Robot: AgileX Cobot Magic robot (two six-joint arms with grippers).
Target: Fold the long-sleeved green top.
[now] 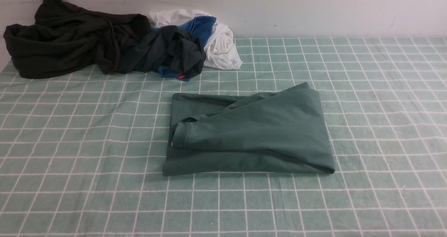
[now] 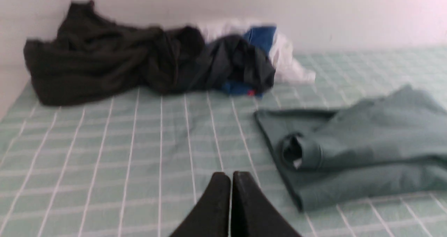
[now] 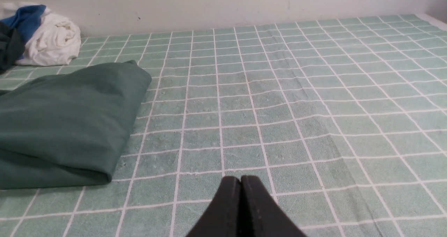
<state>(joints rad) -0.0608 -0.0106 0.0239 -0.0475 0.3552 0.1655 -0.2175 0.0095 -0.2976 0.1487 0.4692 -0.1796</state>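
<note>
One green long-sleeved top [image 1: 251, 132] lay folded mid-table on the checked cloth [image 1: 87, 160]. Left gripper [image 2: 230, 176] and right gripper [image 3: 241, 179] both had jaws pressed together, empty, clear of it. Soft, light, floppy cotton; likely best pinched at doubled edges or cuff [image 1: 180, 134].

Checked cloth [image 1: 366, 90] lies bare around the folded green top [image 1: 251, 132]; a clothes pile [image 1: 104, 45] blocks the far-left corner.
</note>
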